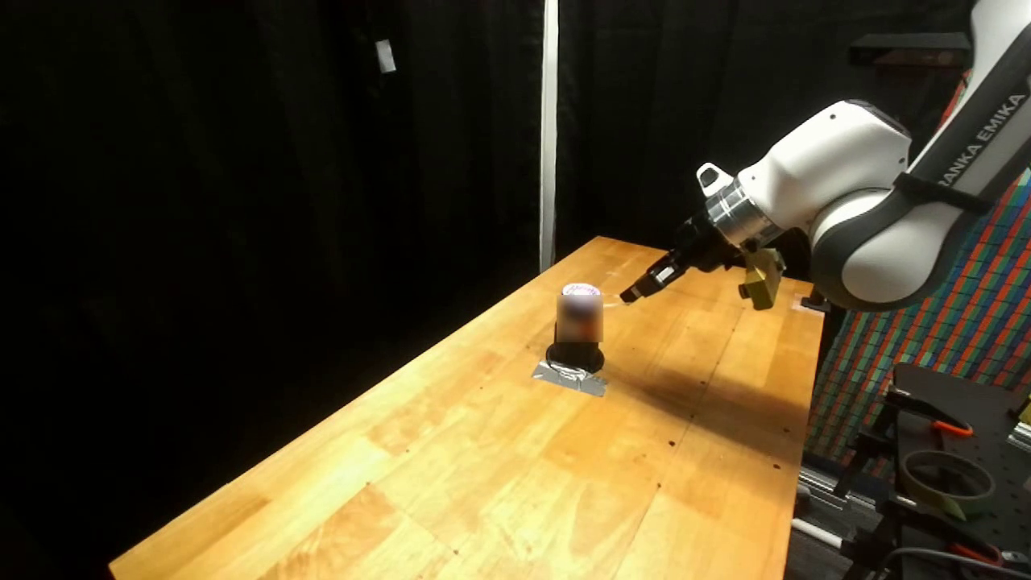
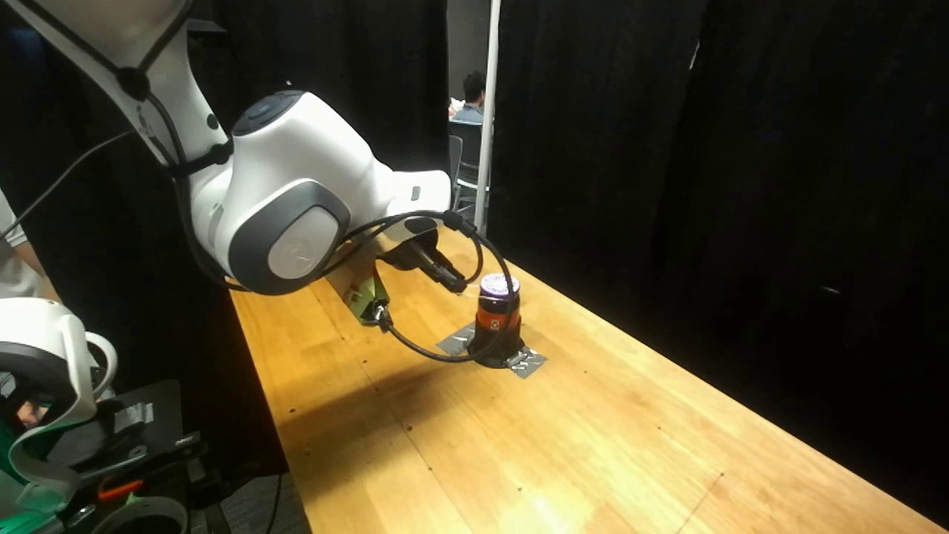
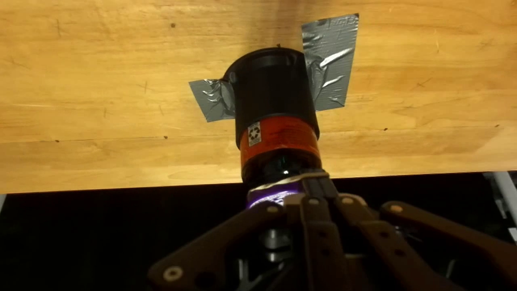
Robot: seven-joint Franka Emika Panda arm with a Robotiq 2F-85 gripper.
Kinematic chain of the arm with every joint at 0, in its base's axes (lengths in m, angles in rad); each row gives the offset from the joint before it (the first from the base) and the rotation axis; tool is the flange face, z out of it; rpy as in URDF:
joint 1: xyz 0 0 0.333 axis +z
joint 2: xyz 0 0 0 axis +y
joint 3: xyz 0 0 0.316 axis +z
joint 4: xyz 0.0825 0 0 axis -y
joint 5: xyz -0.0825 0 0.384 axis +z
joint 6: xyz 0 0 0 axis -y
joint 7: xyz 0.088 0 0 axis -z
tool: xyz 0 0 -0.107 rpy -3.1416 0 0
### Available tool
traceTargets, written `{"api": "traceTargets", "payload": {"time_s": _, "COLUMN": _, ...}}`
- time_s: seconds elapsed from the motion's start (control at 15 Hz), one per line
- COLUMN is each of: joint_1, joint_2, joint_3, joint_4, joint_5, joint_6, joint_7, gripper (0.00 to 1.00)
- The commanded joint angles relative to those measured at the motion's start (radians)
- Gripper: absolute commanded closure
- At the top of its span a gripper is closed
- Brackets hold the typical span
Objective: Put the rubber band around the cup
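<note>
Beneath my claw [image 1: 628, 296] spreads a wooden table [image 1: 483, 475], its planks brightly lit. Black curtains [image 1: 282, 201] hang beyond the claw in both exterior views, pale poles [image 1: 549, 137] among them; in an exterior view, a chair [image 2: 467, 141] shows far past my claw. Well apart from the claw, off the table's edge, are a dark stand [image 1: 1003, 507], a red, green and blue checked surface [image 1: 874, 350] and grey floor [image 2: 248, 512].

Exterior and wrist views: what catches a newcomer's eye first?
Probably the white arm leaning over the wooden table in both exterior views. Next, the dark cup with its orange label, grey tape at its foot. A pale rubber band runs from the tool toward the cup's top.
</note>
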Motion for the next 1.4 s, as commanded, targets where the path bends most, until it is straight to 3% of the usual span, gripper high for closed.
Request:
{"api": "traceTargets", "payload": {"time_s": 0.0, "joint_1": -0.075, "joint_2": -0.042, "joint_3": 0.11, "joint_4": -0.046, "joint_5": 0.058, "joint_6": 0.069, "joint_7": -0.042, "gripper": 1.0}}
{"api": "traceTargets", "payload": {"time_s": 0.53, "joint_1": -0.178, "joint_2": -0.033, "joint_3": 0.239, "joint_4": -0.047, "joint_5": 0.076, "joint_6": 0.119, "joint_7": -0.032, "gripper": 1.0}}
{"api": "traceTargets", "payload": {"time_s": 1.0, "joint_1": -0.116, "joint_2": 0.013, "joint_3": 0.198, "joint_4": -0.063, "joint_5": 0.178, "joint_6": 0.203, "joint_7": -0.077, "gripper": 1.0}}
{"api": "traceTargets", "payload": {"time_s": 1.13, "joint_1": -0.147, "joint_2": 0.018, "joint_3": 0.238, "joint_4": -0.07, "joint_5": 0.195, "joint_6": 0.206, "joint_7": -0.088, "gripper": 1.0}}
{"api": "traceTargets", "payload": {"time_s": 1.2, "joint_1": -0.163, "joint_2": 0.001, "joint_3": 0.253, "joint_4": -0.074, "joint_5": 0.165, "joint_6": 0.138, "joint_7": -0.071, "gripper": 0.74}}
{"api": "traceTargets", "payload": {"time_s": 1.27, "joint_1": -0.183, "joint_2": -0.015, "joint_3": 0.273, "joint_4": -0.075, "joint_5": 0.12, "joint_6": 0.063, "joint_7": -0.044, "gripper": 0.71}}
{"api": "traceTargets", "payload": {"time_s": 1.33, "joint_1": -0.173, "joint_2": 0.015, "joint_3": 0.259, "joint_4": -0.065, "joint_5": 0.156, "joint_6": 0.123, "joint_7": -0.066, "gripper": 0.66}}
